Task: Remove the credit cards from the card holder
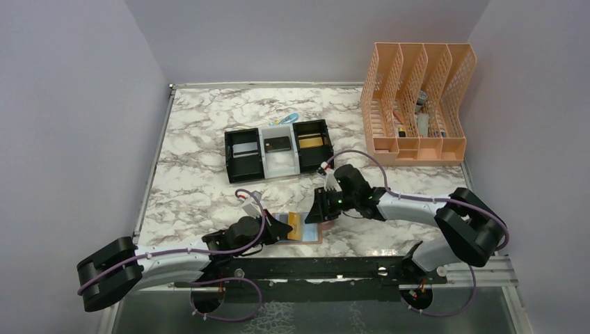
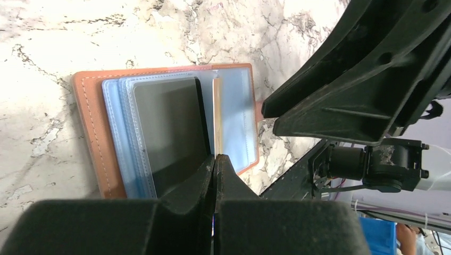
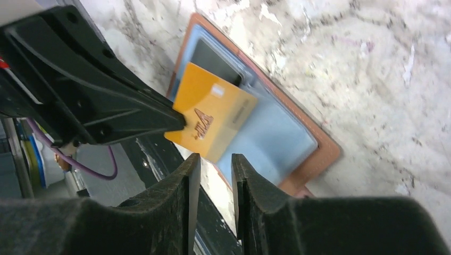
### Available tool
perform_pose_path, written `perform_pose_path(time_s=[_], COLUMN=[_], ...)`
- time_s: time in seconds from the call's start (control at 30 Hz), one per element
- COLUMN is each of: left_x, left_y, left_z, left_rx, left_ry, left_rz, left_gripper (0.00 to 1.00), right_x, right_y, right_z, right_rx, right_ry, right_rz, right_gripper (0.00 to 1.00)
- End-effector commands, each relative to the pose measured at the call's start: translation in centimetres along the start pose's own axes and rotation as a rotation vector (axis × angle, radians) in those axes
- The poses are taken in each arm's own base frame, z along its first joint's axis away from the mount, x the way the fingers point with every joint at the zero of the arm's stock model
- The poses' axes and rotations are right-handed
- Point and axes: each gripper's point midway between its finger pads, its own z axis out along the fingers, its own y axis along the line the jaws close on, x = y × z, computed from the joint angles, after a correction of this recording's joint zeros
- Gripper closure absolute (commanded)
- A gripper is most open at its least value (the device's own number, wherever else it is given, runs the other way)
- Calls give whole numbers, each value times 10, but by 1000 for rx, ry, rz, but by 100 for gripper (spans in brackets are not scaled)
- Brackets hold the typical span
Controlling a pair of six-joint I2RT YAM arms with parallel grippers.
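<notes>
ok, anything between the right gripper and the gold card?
Nothing visible. The right gripper has its jaws slightly apart, just short of the gold card's lower edge. The left gripper pinches the card's corner, off to the side and clear of that gap.

Tan card holder (image 3: 282, 143), lined pale blue; gold-orange card (image 3: 213, 114) shown just beyond the black right pincer (image 3: 214, 159); tabletop (image 3: 372, 69) marbled white, veined grey-brown.

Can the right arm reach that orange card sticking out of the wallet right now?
Probably yes. The right gripper sits just off a free corner of the orange card, jaws slightly apart, nothing between. The left gripper pinches the opposite corner, leaving this side clear.
</notes>
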Motion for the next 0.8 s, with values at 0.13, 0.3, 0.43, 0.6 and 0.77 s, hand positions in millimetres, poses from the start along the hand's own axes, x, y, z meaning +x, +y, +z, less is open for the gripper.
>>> perform_pose_path(time_s=[0.13, 0.3, 0.43, 0.6, 0.77], left_x=[-5, -3, 2, 7, 4], left_y=[1, -13, -18, -17, -14], left_z=[2, 4, 11, 19, 17], left_rx=[-17, 23, 18, -9, -21], left_ry=[-26, 8, 51, 75, 55], left_rz=[16, 106, 197, 182, 145], left_gripper=[94, 78, 66, 83, 100], right_x=[-2, 16, 24, 29, 23], right_y=[-6, -38, -56, -54, -50], right_z=[28, 33, 27, 27, 21], right_rx=[-30, 77, 165, 141, 138], right_ry=[43, 30, 4, 19, -17], right_rz=[70, 148, 177, 166, 148], right_gripper=[71, 71, 71, 71, 72])
